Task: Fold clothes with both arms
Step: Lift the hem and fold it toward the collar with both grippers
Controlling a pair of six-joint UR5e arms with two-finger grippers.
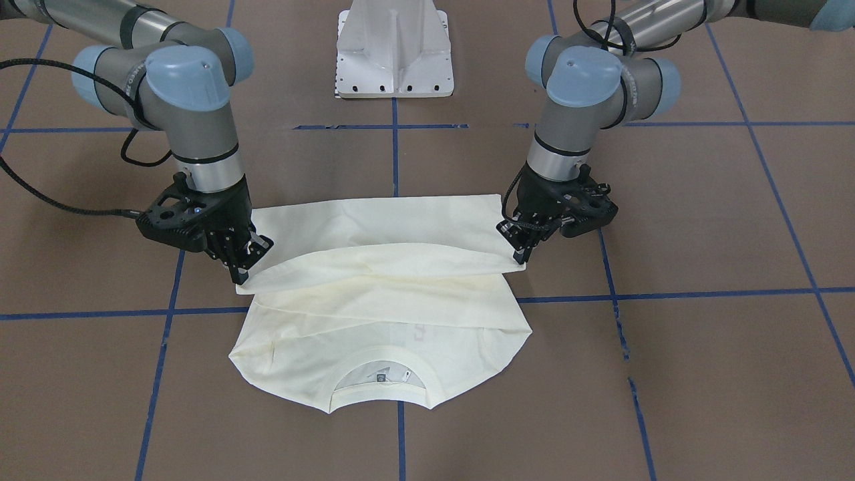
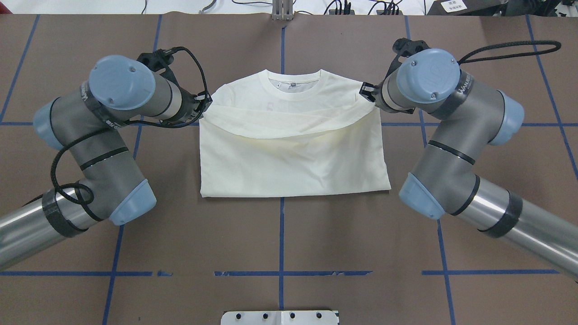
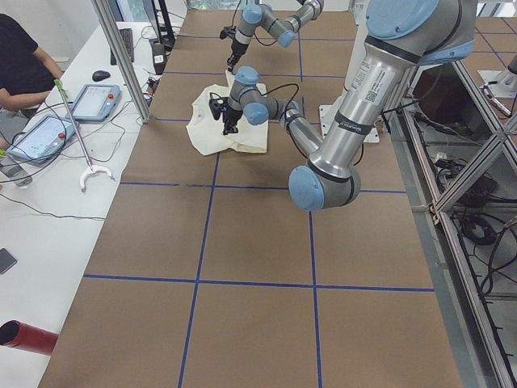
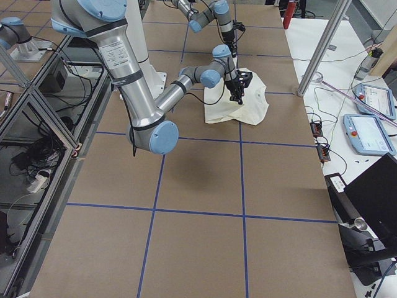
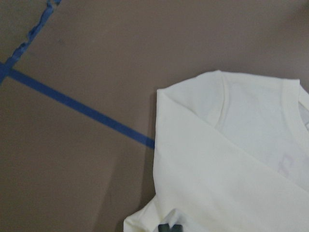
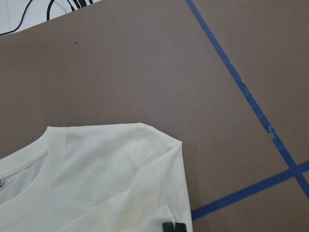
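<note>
Cream shirt point(image 1: 374, 267) lies flat on the tabletop point(image 1: 701, 374), straight out from the white base point(image 1: 394, 60) and centred on the blue tape line point(image 1: 395, 160) running from it. The fold edge toward the base is straight. The collar point(image 1: 381, 354) is on the side away from the base. Hem edge is doubled over, sags mid-span and stops short of the collar.

Left tool point(image 1: 524, 250) is pinched tight on one hem corner, right tool point(image 1: 244, 264) likewise on the other. Both are farther from the base than the fold edge. Brown tabletop shows on every side of the shirt.
</note>
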